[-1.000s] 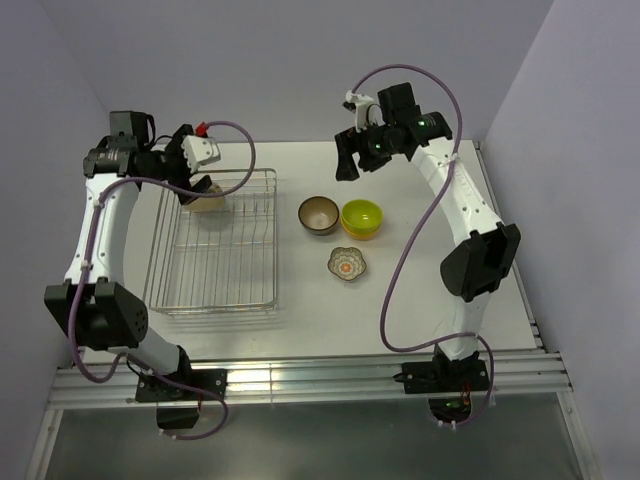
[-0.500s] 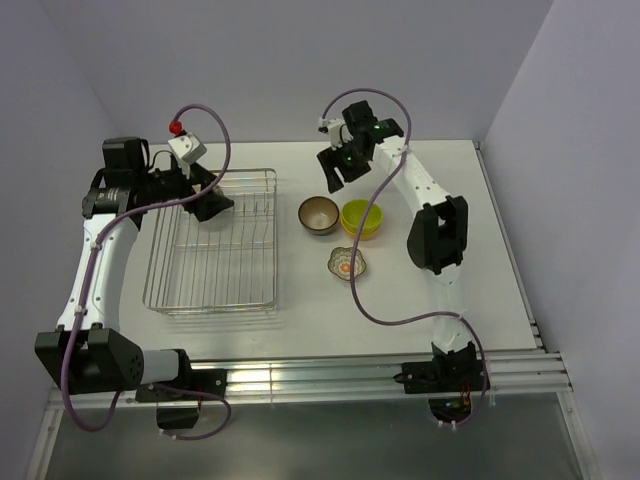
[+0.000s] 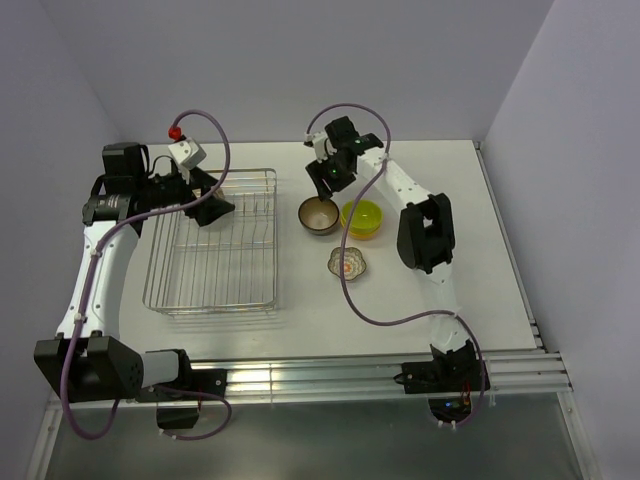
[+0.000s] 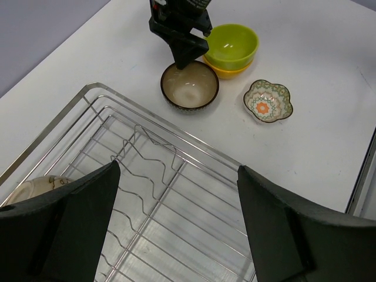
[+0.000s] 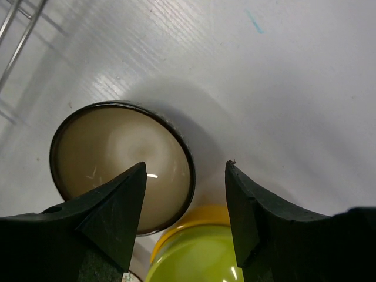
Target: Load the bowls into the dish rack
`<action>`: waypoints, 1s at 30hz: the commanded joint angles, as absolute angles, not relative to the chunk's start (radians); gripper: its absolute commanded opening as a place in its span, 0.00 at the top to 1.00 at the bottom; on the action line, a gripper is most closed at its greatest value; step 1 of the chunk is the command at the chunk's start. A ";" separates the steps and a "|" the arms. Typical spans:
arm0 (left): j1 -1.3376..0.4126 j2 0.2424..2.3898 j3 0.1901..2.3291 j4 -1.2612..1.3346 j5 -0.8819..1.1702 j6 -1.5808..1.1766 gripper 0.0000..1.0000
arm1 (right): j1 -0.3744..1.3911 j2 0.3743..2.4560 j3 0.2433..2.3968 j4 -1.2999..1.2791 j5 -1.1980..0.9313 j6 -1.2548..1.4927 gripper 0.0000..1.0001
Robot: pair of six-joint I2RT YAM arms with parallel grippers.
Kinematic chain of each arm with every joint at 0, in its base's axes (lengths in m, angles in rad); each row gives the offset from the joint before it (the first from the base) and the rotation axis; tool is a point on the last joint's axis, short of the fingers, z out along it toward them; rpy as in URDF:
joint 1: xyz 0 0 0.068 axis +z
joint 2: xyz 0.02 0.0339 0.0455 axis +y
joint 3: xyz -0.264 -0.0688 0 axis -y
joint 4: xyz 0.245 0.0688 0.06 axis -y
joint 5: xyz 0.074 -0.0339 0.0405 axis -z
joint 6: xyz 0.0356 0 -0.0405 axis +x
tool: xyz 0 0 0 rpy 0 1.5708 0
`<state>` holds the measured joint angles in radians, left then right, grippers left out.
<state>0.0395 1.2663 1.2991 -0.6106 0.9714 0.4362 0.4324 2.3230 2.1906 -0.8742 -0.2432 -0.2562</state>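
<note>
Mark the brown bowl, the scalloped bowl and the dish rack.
brown bowl (image 4: 190,88): left wrist view, pale inside bottom.
scalloped bowl (image 4: 268,101): left wrist view, patterned inside.
dish rack (image 3: 212,262): top external view, bare floor bars.

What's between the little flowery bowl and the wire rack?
Nothing: only bare white table lies between the flowery bowl and the rack, seen in the top view.

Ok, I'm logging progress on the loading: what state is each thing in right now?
Rack: one bowl in its corner.
White bowl: in the rack, partly hidden.
Brown bowl: upright on the table, empty.
Orange bowl: on the table, carrying another bowl.
Green bowl: nested in the orange one.
Patterned bowl: upright on the table, alone.
Left gripper: open, empty, over the rack.
Right gripper: open, straddling the brown bowl's rim.
</note>
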 commanded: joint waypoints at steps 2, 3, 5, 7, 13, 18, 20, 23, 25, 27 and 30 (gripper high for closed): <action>0.037 1.243 1.299 -0.604 1.008 0.471 0.13 | 0.437 2.342 2.166 -0.825 -0.232 -0.262 0.37; 0.037 1.243 1.296 -0.603 1.009 0.472 0.13 | 0.439 2.347 2.163 -0.825 -0.232 -0.261 0.38; 0.037 1.246 1.290 -0.600 1.014 0.472 0.13 | 0.440 2.359 2.160 -0.827 -0.226 -0.264 0.38; 0.037 1.249 1.289 -0.600 1.023 0.483 0.13 | 0.442 2.376 2.161 -0.827 -0.215 -0.268 0.39; 0.032 1.250 1.275 -0.617 1.026 0.525 0.12 | 0.442 2.408 2.157 -0.839 -0.219 -0.276 0.44; 0.031 1.265 1.284 -0.629 1.028 0.519 0.12 | 0.443 2.414 2.137 -0.830 -0.221 -0.278 0.46; 0.031 1.270 1.285 -0.626 1.028 0.514 0.12 | 0.445 2.421 2.137 -0.831 -0.229 -0.275 0.48; 0.031 1.273 1.282 -0.624 1.028 0.512 0.12 | 0.443 2.422 2.137 -0.833 -0.242 -0.272 0.57; 0.031 1.273 1.281 -0.632 1.031 0.517 0.12 | 0.443 2.419 2.135 -0.831 -0.253 -0.267 0.62; 0.031 1.275 1.279 -0.635 1.031 0.517 0.12 | 0.443 2.416 2.137 -0.833 -0.270 -0.258 0.67; 0.029 1.273 1.281 -0.638 1.025 0.515 0.13 | 0.445 2.399 2.134 -0.830 -0.291 -0.250 0.71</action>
<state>0.0349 1.2747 1.2778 -0.6231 0.9958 0.5037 0.4362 2.4241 2.1361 -0.8524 -0.2623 -0.2562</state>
